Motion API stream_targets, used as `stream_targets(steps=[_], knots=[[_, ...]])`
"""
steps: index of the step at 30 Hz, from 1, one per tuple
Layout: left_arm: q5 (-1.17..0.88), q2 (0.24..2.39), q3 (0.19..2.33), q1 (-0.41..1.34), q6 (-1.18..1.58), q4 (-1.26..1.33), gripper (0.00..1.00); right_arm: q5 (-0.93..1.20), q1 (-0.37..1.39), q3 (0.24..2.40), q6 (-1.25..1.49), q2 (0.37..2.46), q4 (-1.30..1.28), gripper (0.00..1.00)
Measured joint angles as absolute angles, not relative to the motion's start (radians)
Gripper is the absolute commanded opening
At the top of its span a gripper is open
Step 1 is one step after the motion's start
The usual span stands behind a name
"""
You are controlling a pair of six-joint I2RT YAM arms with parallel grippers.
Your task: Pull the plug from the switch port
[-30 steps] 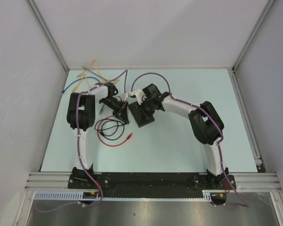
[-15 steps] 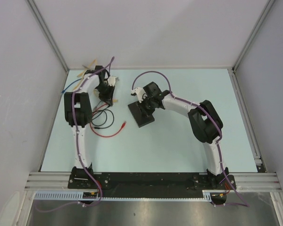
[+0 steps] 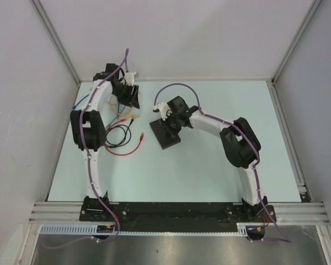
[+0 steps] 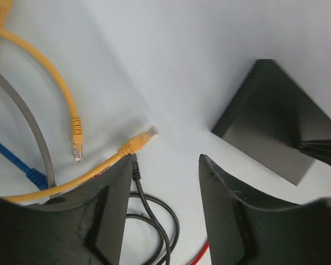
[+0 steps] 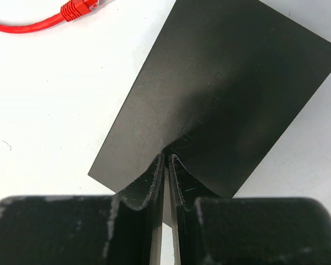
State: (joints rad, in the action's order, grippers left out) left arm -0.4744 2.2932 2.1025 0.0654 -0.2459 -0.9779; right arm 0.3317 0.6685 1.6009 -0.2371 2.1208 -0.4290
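While the right fingers (image 5: 145,186), pressed together, pin the switch box (image 5: 231,83), presumably steadying it, the left fingers (image 4: 226,210) hover spread and empty beyond it.

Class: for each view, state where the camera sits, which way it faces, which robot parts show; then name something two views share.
Top external: above, behind the bases, facing down on the table; left arm and right arm show.
Left wrist: on its arm, facing down past the open left end effector at yellow cables and the black box.
Right wrist: facing down along the shut right end effector onto the box.
Shared: both wrist views show the box.
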Motion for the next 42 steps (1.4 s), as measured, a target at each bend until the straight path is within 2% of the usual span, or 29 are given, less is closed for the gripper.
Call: stream_targets(steps=[1, 3, 5, 12, 15, 19, 22, 32, 42], knots=[[-0.488, 2.271, 2.102, 0.07, -0.249, -0.976, 0.68, 0.328, 0.669, 1.601, -0.237, 2.12, -0.429, 0.16], [-0.503, 2.218, 2.102, 0.078, -0.257, -0.968, 0.71, 0.321, 0.672, 1.598, -0.233, 2.115, -0.429, 0.24], [-0.503, 2.158, 2.102, 0.084, -0.25, -0.957, 0.71, 0.313, 0.672, 1.594, -0.231, 2.107, -0.438, 0.25], [-0.375, 1.989, 2.015, 0.089, -0.184, -0.898, 0.72, 0.428, 0.672, 1.694, -0.278, 2.141, -0.525, 0.17], [-0.322, 1.976, 1.982, 0.084, -0.172, -0.897, 0.72, 0.514, 0.689, 1.8, -0.313, 2.202, -0.546, 0.15], [-0.288, 1.977, 1.931, 0.077, -0.159, -0.896, 0.72, 0.594, 0.719, 1.841, -0.334, 2.241, -0.55, 0.14], [-0.28, 1.976, 1.897, 0.075, -0.156, -0.894, 0.72, 0.611, 0.739, 1.844, -0.296, 2.265, -0.528, 0.07], [-0.272, 1.967, 1.86, 0.075, -0.155, -0.894, 0.72, 0.296, 0.728, 1.829, -0.063, 2.301, -0.348, 0.06], [-0.264, 1.964, 1.86, 0.095, -0.156, -0.892, 0.73, 0.067, 0.675, 1.679, -0.083, 2.242, -0.279, 0.08]])
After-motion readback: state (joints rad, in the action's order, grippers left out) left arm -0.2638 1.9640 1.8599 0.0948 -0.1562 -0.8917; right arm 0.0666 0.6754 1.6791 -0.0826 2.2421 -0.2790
